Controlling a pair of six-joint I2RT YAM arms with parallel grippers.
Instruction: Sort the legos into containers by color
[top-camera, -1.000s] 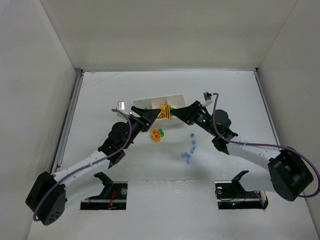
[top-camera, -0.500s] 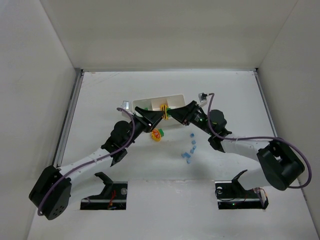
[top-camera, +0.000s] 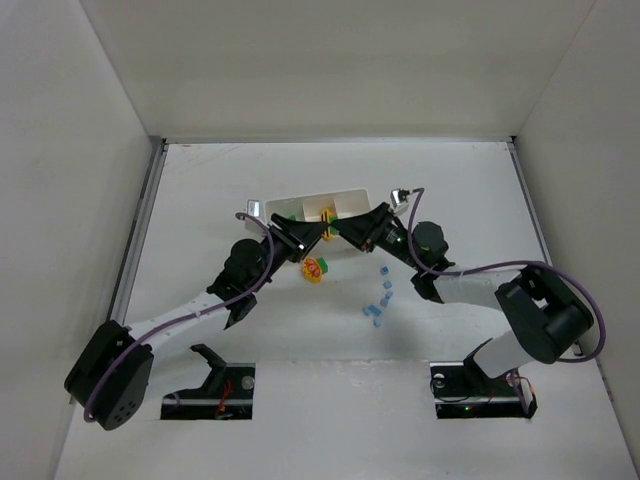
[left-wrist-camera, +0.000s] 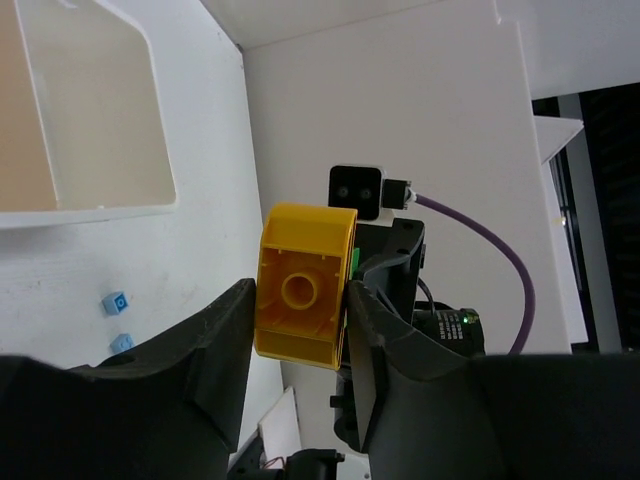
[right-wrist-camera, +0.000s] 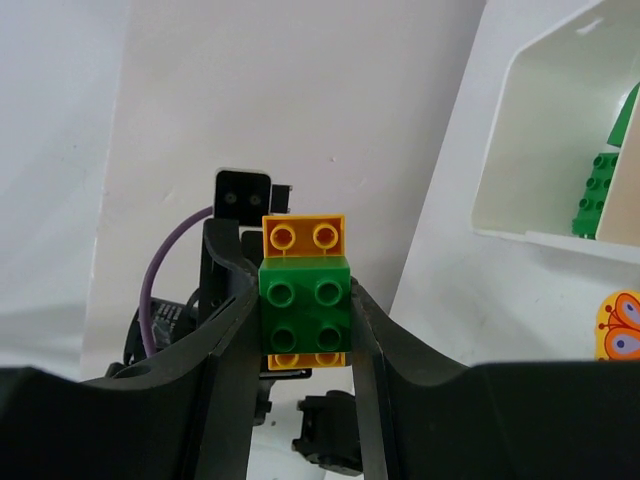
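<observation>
- Just in front of the white tray (top-camera: 350, 196): yellow-green lego cluster (top-camera: 328, 222) held between both grippers.
- left gripper (left-wrist-camera: 300, 288) pinches the yellow brick (left-wrist-camera: 300, 300); right gripper (right-wrist-camera: 303, 300) clamps the green brick (right-wrist-camera: 305, 305) (2x2 studs).
- Stack axis runs hand to hand, so splitting it likely means pulling straight apart.

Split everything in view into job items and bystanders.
Job: white tray, yellow-green cluster held by left gripper and right gripper, green bricks in tray, pale blue bricks, yellow-red cluster.
Bystanders: purple cable, black brackets at the bases.
</observation>
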